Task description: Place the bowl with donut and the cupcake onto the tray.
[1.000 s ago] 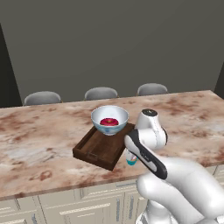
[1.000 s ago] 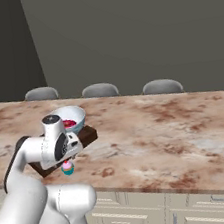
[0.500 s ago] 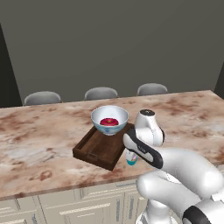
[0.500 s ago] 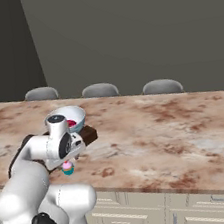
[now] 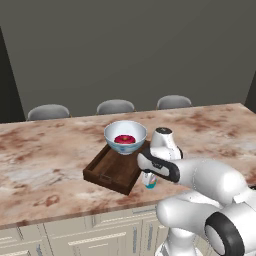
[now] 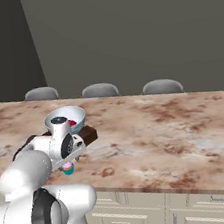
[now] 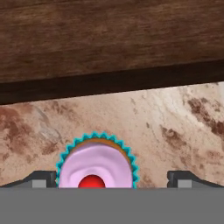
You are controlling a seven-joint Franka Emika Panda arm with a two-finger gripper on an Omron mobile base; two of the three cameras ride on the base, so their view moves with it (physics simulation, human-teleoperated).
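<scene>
The white, blue-patterned bowl (image 5: pixel 125 136) (image 6: pixel 67 118) stands at the far end of the dark wooden tray (image 5: pixel 111 170) (image 6: pixel 89 134), with the red-iced donut (image 5: pixel 125 139) (image 6: pixel 73 123) inside it. The cupcake (image 5: pixel 150 185) (image 6: pixel 67 168) (image 7: pixel 96 164), with its teal wrapper and pink frosting, sits on the counter just beside the tray's side wall (image 7: pixel 109 83). My gripper (image 5: pixel 149 179) (image 6: pixel 68 163) (image 7: pixel 112 179) hangs directly over the cupcake and is open. Its fingertips (image 7: pixel 41 178) stand wide on either side of the frosting without touching it.
The marbled brown counter (image 5: pixel 45 165) (image 6: pixel 162 132) (image 7: pixel 175 131) stretches wide to both sides. Three grey stool backs (image 5: pixel 116 106) (image 6: pixel 100 90) line its far edge. White cabinet fronts (image 6: pixel 149 217) sit below the near edge, close to the cupcake.
The hand has shifted slightly toward the tray over the cupcake and the arm's elbow has swung. The jaws stay open; bowl, tray and cupcake have not moved.
</scene>
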